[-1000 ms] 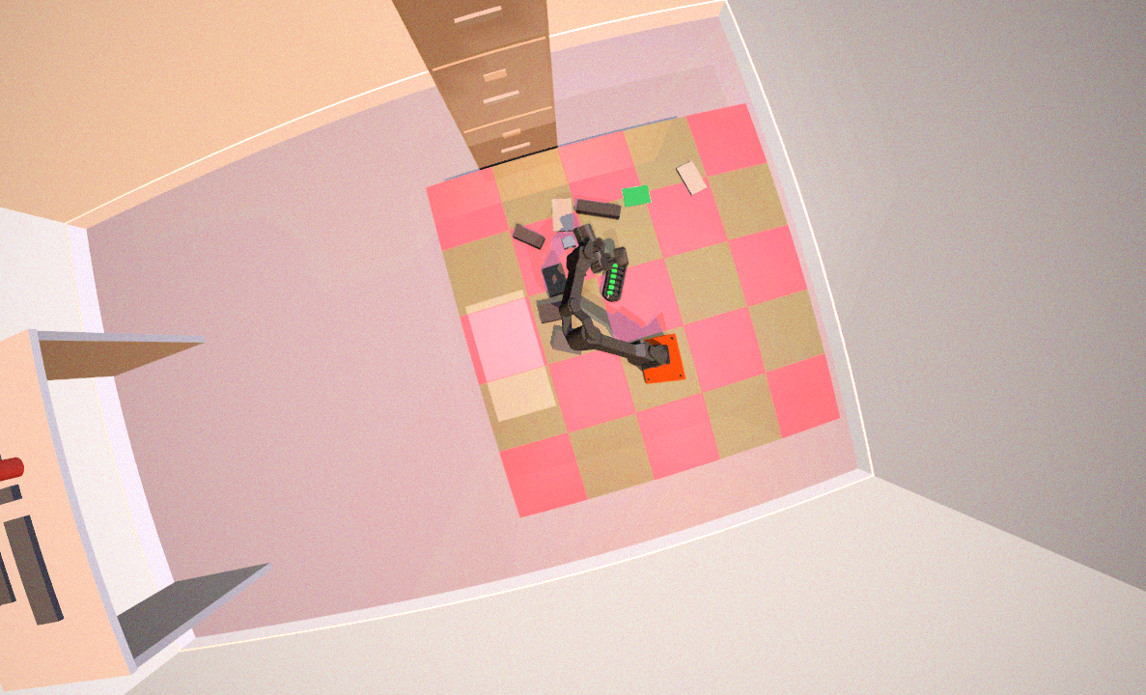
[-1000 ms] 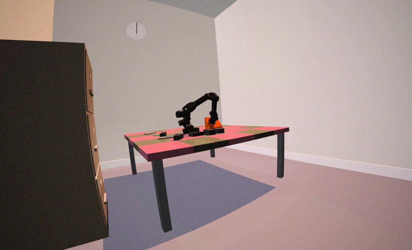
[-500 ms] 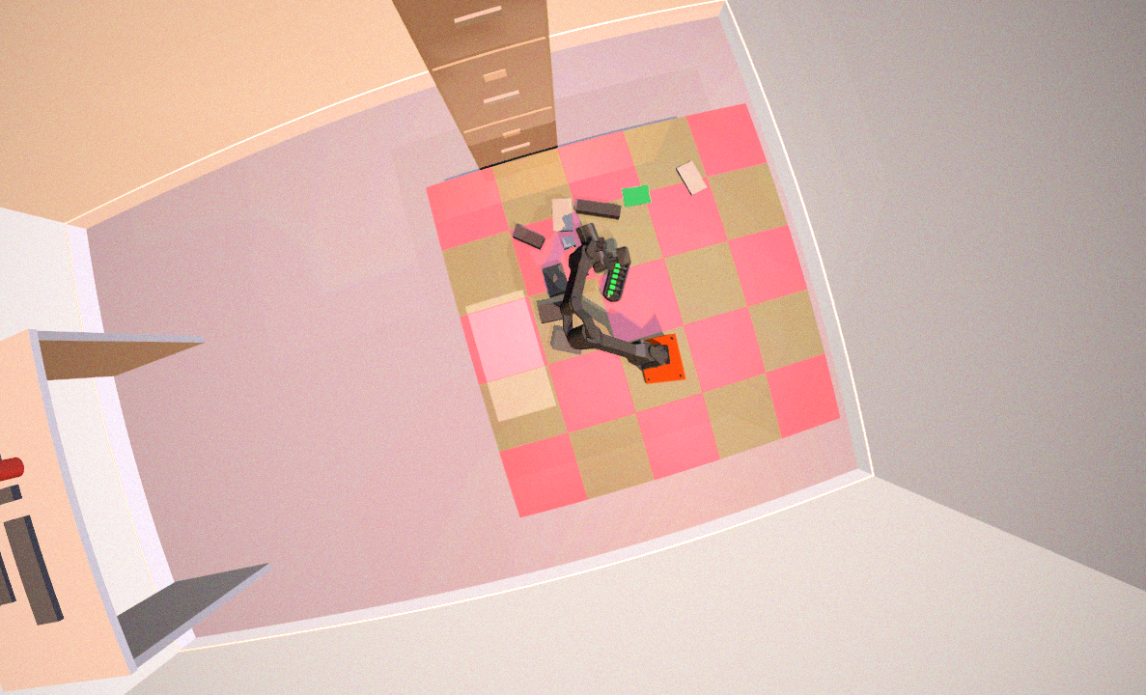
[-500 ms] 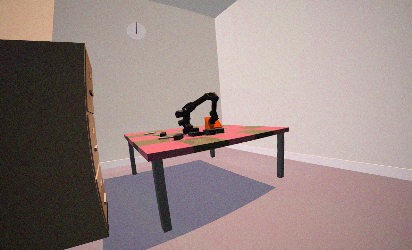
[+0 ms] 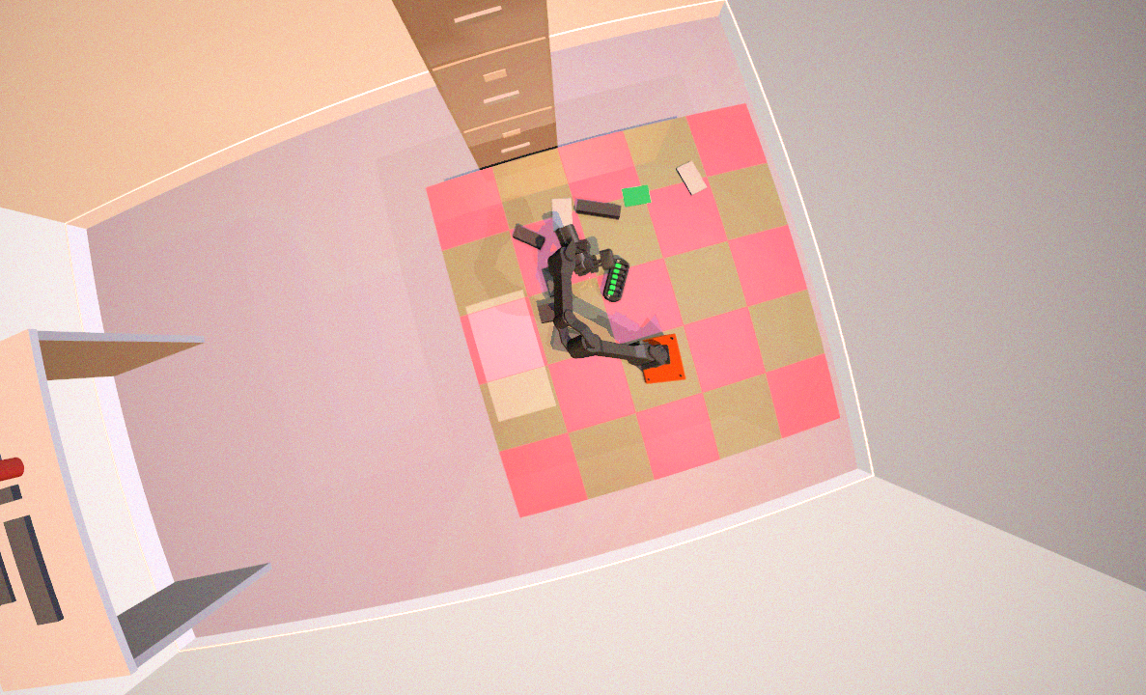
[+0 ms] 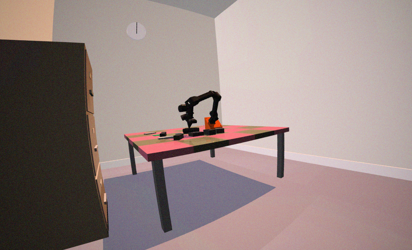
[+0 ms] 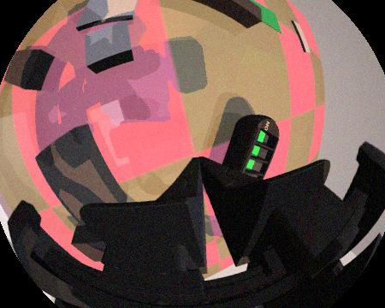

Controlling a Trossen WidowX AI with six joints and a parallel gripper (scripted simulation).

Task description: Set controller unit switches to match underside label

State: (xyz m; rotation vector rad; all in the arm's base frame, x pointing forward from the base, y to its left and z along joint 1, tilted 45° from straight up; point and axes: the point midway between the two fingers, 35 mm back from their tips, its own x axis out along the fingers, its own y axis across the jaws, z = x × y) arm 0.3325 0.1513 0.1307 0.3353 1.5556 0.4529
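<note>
The dark controller unit (image 5: 615, 281) (image 6: 194, 130) (image 7: 236, 143) sits on the checkered bench with its switches facing up. Green switch ends show in a row along its top. In the wrist view, three switches and the "ON" lettering show, and my fingers hide the rest of the row. Its underside label is hidden. Which end of each switch is pressed down is too small to tell. My gripper (image 5: 606, 257) (image 6: 189, 126) (image 7: 200, 159) is shut and empty, fingertips down, close above the unit near its "ON" end. I cannot tell whether it touches the unit.
A long dark block (image 5: 598, 208), a green plate (image 5: 636, 196) and a pale plate (image 5: 691, 178) lie beyond the unit. A smaller dark block (image 5: 528, 236) lies left of the gripper. The orange arm base (image 5: 671, 369) stands on the near side, and drawers (image 5: 516, 116) stand behind the bench.
</note>
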